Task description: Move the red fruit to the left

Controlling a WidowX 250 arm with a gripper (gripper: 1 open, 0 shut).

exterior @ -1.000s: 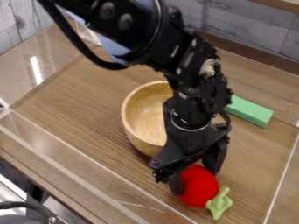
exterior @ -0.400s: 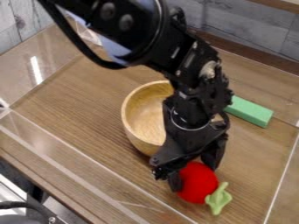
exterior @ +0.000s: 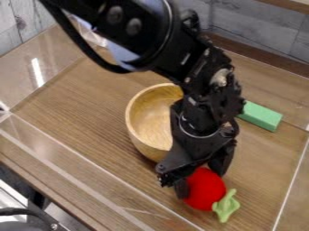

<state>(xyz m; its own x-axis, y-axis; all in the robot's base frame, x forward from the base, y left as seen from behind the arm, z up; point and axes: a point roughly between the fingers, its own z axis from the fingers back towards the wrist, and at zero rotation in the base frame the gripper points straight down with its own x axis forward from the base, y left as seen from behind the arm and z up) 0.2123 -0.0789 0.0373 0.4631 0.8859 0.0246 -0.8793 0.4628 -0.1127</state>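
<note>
The red fruit point(exterior: 204, 188) lies on the wooden table at the front right, its light green leafy stem point(exterior: 226, 207) pointing toward the front right. My black gripper point(exterior: 196, 170) points straight down right over it, open, with one finger at the fruit's left side and the other at its back right. The fingers point(exterior: 171, 174) straddle the top of the fruit without squeezing it; whether they touch it I cannot tell. The fruit's upper part is partly hidden by the gripper.
A wooden bowl point(exterior: 147, 121) stands just behind and left of the fruit, close to the gripper. A flat green block point(exterior: 258, 115) lies at the right rear. Clear plastic walls point(exterior: 72, 171) enclose the table along the front and left.
The fruit and stem shifted very slightly; the gripper stayed open in place over the fruit.
</note>
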